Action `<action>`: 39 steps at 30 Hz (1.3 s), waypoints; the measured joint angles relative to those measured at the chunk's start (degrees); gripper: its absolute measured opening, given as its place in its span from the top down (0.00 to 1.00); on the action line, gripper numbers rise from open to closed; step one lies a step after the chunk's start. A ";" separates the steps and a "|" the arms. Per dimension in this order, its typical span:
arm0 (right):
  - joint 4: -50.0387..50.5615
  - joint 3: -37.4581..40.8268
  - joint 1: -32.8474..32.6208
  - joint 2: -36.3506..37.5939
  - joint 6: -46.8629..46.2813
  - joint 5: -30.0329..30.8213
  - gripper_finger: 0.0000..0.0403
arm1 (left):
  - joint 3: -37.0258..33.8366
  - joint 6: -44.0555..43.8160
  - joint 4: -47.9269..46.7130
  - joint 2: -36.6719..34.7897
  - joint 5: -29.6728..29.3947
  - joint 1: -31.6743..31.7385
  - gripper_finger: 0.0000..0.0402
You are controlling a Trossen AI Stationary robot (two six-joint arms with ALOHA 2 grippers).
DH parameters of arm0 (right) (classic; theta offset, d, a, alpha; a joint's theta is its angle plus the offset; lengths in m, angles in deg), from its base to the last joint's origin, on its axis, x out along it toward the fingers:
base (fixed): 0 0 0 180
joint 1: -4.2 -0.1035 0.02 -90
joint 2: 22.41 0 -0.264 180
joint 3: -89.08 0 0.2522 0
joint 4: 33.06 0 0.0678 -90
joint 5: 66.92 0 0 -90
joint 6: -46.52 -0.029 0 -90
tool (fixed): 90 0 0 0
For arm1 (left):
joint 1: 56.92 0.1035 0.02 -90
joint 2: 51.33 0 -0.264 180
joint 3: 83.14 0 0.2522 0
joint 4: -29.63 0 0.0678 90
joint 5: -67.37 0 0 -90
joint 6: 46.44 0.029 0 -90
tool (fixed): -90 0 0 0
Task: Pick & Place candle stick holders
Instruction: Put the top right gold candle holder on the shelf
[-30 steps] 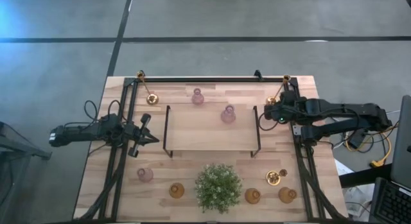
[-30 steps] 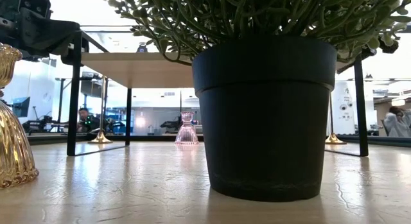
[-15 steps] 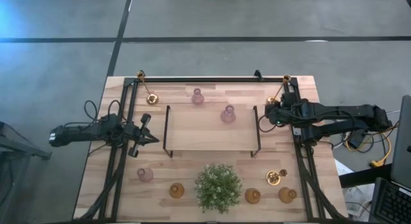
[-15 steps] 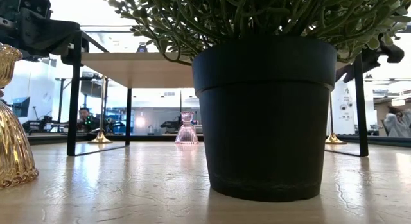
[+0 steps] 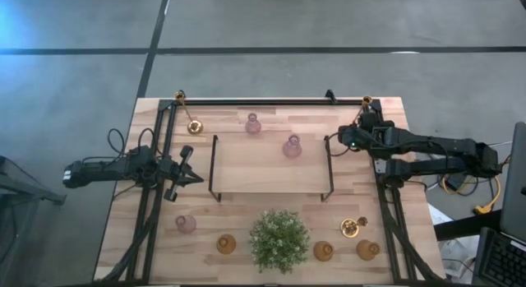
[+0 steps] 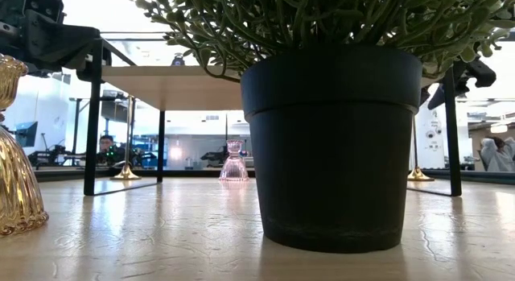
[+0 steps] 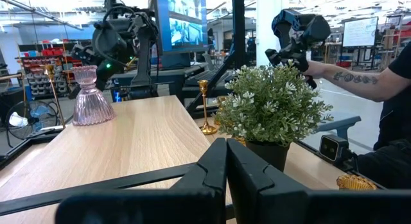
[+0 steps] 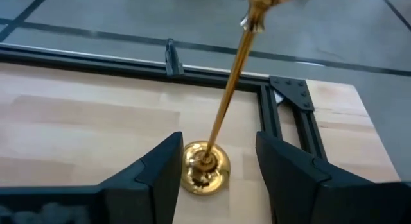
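Right fingers (image 8: 215, 169): apart, at brass stick (image 8: 226, 102) stem, above base, no grip.
Left fingers (image 7: 226, 179): shut, empty, beside shelf (image 5: 271, 168).

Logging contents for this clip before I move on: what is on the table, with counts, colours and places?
Brass holders: three, gold; far-left corner, far-right corner, near right by the amber ones.
Pink holders: three, pink glass; one far centre on the table, one on the shelf, one near left.
Amber holders: three, orange glass; near edge, one left of the plant, two right.
Plant: one, green in a black pot; near centre.
Shelf: one, wood top on a black frame; centre.
Left end effector: shut, left of the shelf.
Right end effector: open, at the far-right brass holder's stem, above its base.
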 joint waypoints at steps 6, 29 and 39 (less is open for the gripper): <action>-5.52 1.01 2.89 0.00 5.87 -0.07 0.52 | 0.00 0.00 -0.01 0.00 0.00 0.00 0.97; -18.67 5.30 12.49 -0.02 17.55 -3.20 0.53 | 0.00 0.00 -0.01 0.00 0.00 0.00 0.97; -19.65 5.76 13.05 -0.02 18.53 -3.79 0.53 | 0.01 0.00 0.00 0.00 0.00 0.00 0.97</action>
